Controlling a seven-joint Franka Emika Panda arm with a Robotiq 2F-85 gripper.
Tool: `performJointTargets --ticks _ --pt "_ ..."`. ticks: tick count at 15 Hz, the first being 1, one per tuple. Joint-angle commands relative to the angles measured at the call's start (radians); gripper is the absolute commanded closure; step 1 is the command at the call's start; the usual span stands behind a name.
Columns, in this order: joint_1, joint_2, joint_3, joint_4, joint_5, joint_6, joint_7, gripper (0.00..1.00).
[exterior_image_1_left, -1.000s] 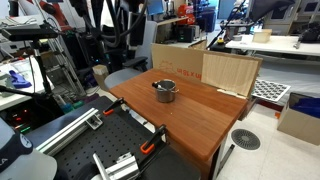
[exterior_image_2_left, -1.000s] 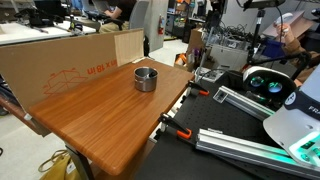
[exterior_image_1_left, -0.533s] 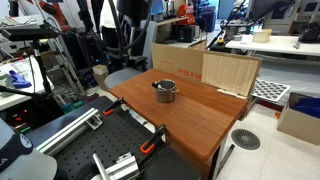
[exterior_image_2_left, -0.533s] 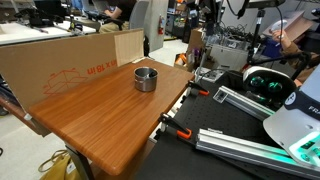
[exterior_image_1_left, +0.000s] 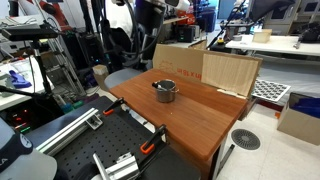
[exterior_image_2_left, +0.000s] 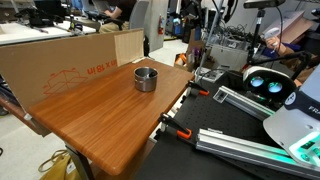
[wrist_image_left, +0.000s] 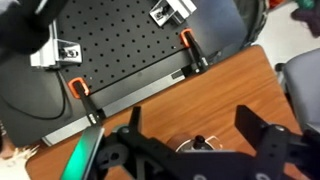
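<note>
**Fingers spread wide above an upright metal pot on the desk**

The metal pot (exterior_image_1_left: 165, 91) stands upright on the wooden desk (exterior_image_1_left: 200, 120), its mouth facing straight up. It is round and squat, so its axis runs vertically and it points to no side of the desk. It sits about midway between the front and back edges, well apart from the cardboard box (exterior_image_1_left: 176, 60) behind it. In an exterior view the pot (exterior_image_2_left: 146, 78) has a dark inside, and something lies in it. A small dark bit shows at its rim in an exterior view, too small to name.

In the wrist view the fingers (wrist_image_left: 256, 133) are released and stand far apart, gripping nothing. A sliver of curved, shiny rim shows between them at the lower edge of that view; too little shows to say more. They hang over the desk, touching nothing.

A light wooden board (exterior_image_1_left: 231, 72) leans behind the desk beside the box. A black perforated plate (wrist_image_left: 120, 50) lies next to the desk, with orange clamps (wrist_image_left: 80, 88) along its near rail.
</note>
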Motion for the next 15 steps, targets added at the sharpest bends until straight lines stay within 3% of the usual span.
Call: performJointTargets --ticks 1,15 --pt "-0.003 0.097 0.020 0.083 0.018 -0.017 0.056 0.00" --pt "0.061 0.445 0.072 0.341 -0.019 -0.009 0.266 0.00"
